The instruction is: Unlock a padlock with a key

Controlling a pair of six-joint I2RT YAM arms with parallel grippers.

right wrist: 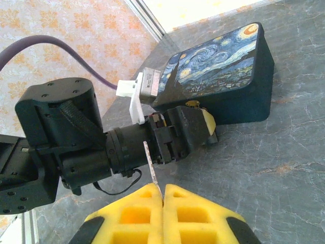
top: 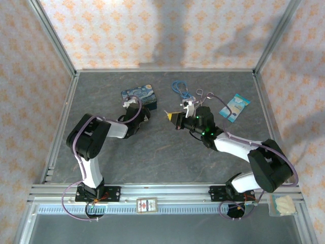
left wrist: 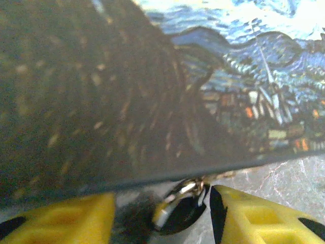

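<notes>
Left gripper [left wrist: 162,198]: is sitting at the near side of the tin, with its yellow fingers [left wrist: 66,218] standing partway apart on either side of the padlock. The finger on the right of the wrist view is touching the padlock. I cannot tell whether the jaws are actually clamping it.
Padlock [left wrist: 182,212]: is hanging from the clasp on the tin's near side, between the left fingers. It has a dark body and a shiny shackle.
Right gripper [right wrist: 162,195]: is pinching its yellow fingers together on the key, near the middle of the table and to the right of the tin.
Key [right wrist: 151,165]: is sticking out from between the closed right fingers as a thin pale blade, pointing toward the left gripper.
Tin [top: 138,98]: is resting on the far, left-of-centre part of the table, its lid painted with a blue night sky.
Far right: scissors [top: 199,94], a blue cable [top: 179,87] and a packet [top: 234,107] are lying beyond the right gripper.
</notes>
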